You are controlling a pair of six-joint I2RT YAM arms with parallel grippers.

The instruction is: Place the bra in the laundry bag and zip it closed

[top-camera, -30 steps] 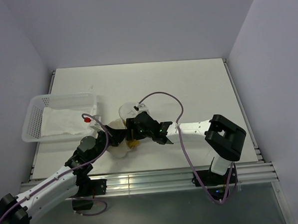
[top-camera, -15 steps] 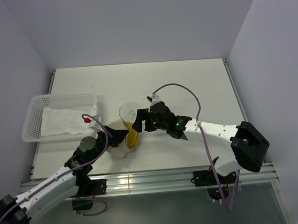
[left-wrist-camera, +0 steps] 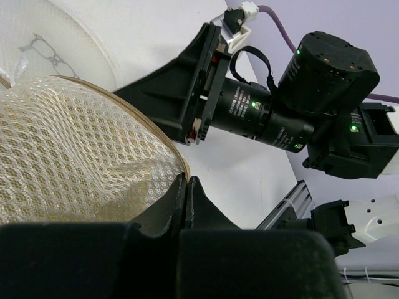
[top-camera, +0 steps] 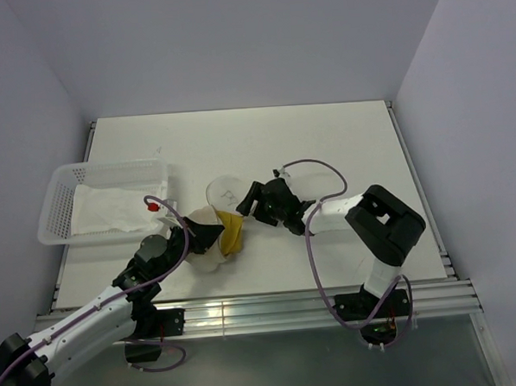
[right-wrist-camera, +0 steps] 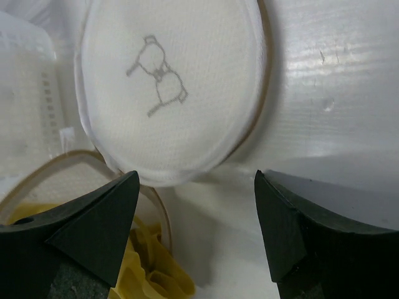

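Observation:
The round white mesh laundry bag lies open at the middle front of the table, and its mesh side fills the left part of the left wrist view. Its circular lid with a small dark drawing lies flipped back behind it and also shows in the right wrist view. The mustard-yellow bra sits in the bag's mouth, partly sticking out. My left gripper is shut on the bag's brownish rim. My right gripper is open and empty, just right of the bag's mouth, over bare table.
A white perforated plastic basket holding a thin white cloth stands at the left. The table's near edge with metal rails lies in front of the bag. White walls enclose the table.
My right gripper has drawn back from over the bag's mouth to its right and is now open. The bra stays in the mouth. My left gripper has held still on the rim.

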